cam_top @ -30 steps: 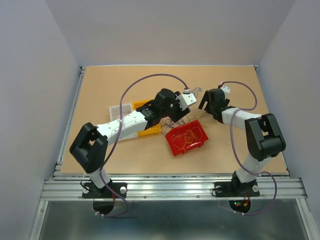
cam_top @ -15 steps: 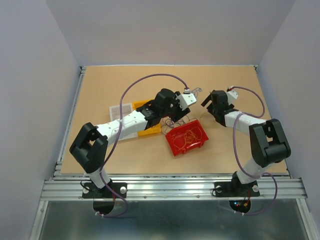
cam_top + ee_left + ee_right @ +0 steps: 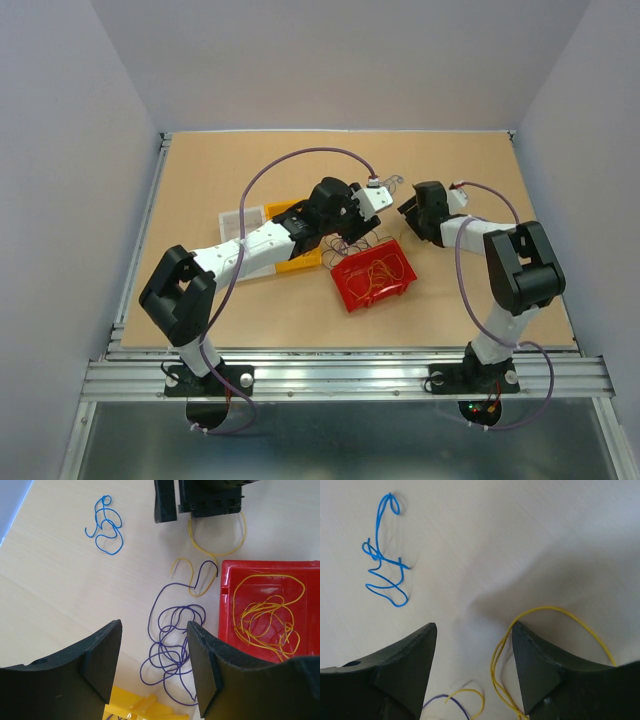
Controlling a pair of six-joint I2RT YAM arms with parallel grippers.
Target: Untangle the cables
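L gripper (image 3: 152,666) is open: both black fingers (image 3: 102,662) are spread wide with nothing between the pads, held above the table (image 3: 250,170) approx. mid-board. R gripper (image 3: 472,630) is also open and holds nothing. It points down at the table just beyond the L one, tips close to the surface. The cables (image 3: 170,652) lie loose on the board beneath and between the two grippers, not all in one knot. Ref. the blue cable (image 3: 107,530): a small squiggle of loops, on its own, well apart from the rest, upper left in both wrist views. Ref. the purple cable (image 3: 172,640): several overlapping loops directly under the L gripper, seen through the gap between its fingers, lowest loop ending just beside the yellow tray (image 3: 135,705). Ref. the yellow cable (image 3: 547,608): one wide arc. In the R wrist view it runs along the inner edge of one R finger; whether it touches cannot be told. In the L wrist view the same loop lies just below the R gripper's tips, and its tail crosses the purple strand's end just beside a corner of the red tray (image 3: 223,605). Ref. the yellow bunch (image 3: 265,615): a tangled coil lying inside the red tray, sep. from the strands on the board. The red tray sits beside the yellow tray; a white gridded pad (image 3: 242,222) lies left of that.
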